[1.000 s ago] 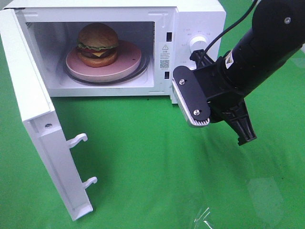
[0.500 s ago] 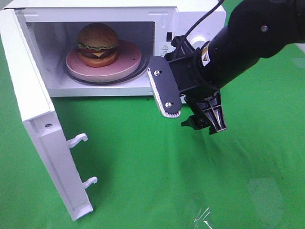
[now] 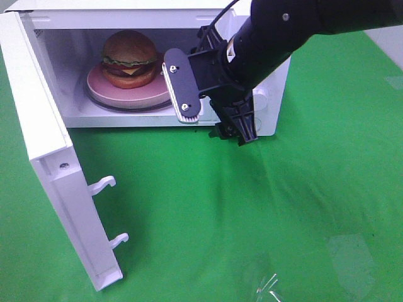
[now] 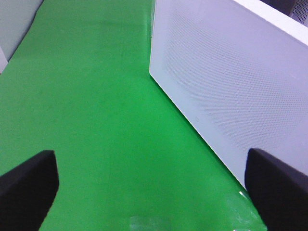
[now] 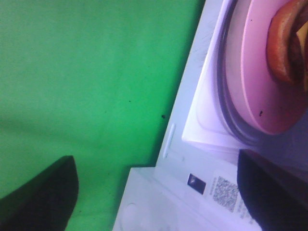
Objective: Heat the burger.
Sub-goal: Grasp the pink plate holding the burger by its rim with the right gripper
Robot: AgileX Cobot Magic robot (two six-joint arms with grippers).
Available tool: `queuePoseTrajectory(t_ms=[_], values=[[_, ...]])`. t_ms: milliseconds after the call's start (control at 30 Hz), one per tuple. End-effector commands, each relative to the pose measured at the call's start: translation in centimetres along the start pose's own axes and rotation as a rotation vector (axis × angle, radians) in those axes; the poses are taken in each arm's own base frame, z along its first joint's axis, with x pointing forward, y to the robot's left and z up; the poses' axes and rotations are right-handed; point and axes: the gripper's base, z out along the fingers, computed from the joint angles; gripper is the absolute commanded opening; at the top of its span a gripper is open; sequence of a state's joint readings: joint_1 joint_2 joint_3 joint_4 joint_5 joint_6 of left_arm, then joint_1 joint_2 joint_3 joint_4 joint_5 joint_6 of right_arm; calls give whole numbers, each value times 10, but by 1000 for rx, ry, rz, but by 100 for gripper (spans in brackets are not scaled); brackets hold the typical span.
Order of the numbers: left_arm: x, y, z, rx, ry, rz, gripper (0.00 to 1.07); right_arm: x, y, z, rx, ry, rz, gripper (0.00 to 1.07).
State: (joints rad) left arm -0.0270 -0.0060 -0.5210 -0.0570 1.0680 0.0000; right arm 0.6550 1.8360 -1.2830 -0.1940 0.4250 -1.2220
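1. The microwave stands on the green cloth with its door swung fully open on the left of the high view. 2 white latch hooks project from the door's free edge.

2. The burger sits upright inside the cavity, on the pink plate, toward the plate's left side. The plate rests within a dark ring on the cavity floor. The right wrist view shows the plate's rim and part of the burger close ahead.

3. The right gripper is at the right side of the cavity opening, in front of the microwave's control panel, which it covers in the high view. Its jaws are spread wide with nothing between them. 1 finger lies across the plate's right edge in that view; contact cannot be confirmed. A printed sticker on the microwave's front frame is visible between the fingers.

4. The left gripper is outside the high view. Its jaws are spread wide and empty, above the cloth, beside a white panel with a fine dot pattern.
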Motion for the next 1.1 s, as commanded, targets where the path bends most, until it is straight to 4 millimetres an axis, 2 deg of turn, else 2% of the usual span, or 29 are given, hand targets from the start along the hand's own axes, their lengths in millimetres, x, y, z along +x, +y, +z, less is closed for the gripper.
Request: queuePoseTrajectory(t_ms=[33, 67, 133, 367, 433, 533, 567, 633, 733, 800, 833, 867, 1100], values=[[1, 0, 0, -3, 2, 0, 98, -12, -12, 12, 22, -12, -11, 88], [1, 0, 0, -3, 2, 0, 98, -12, -12, 12, 22, -12, -11, 88], [1, 0, 0, -3, 2, 0, 98, -21, -21, 26, 34, -25, -4, 88], [1, 0, 0, -3, 2, 0, 98, -34, -28, 45, 38, -39, -1, 87], [1, 0, 0, -3, 2, 0, 98, -37, -32, 60, 34, -45, 16, 87], [1, 0, 0, -3, 2, 0, 98, -38, -33, 65, 33, -45, 17, 86], [1, 0, 0, -3, 2, 0, 98, -40, -34, 76, 29, -44, 25, 86], [1, 0, 0, -3, 2, 0, 98, -41, -35, 83, 31, -44, 33, 86], [1, 0, 0, -3, 2, 0, 98, -41, -35, 87, 28, -44, 34, 86], [1, 0, 0, -3, 2, 0, 98, -42, -34, 103, 20, -42, 51, 85], [1, 0, 0, -3, 2, 0, 98, -42, -34, 103, 20, -42, 51, 85], [1, 0, 0, -3, 2, 0, 98, -43, -34, 111, 18, -41, 63, 85], [1, 0, 0, -3, 2, 0, 98, -44, -38, 122, 30, -48, 81, 85]])
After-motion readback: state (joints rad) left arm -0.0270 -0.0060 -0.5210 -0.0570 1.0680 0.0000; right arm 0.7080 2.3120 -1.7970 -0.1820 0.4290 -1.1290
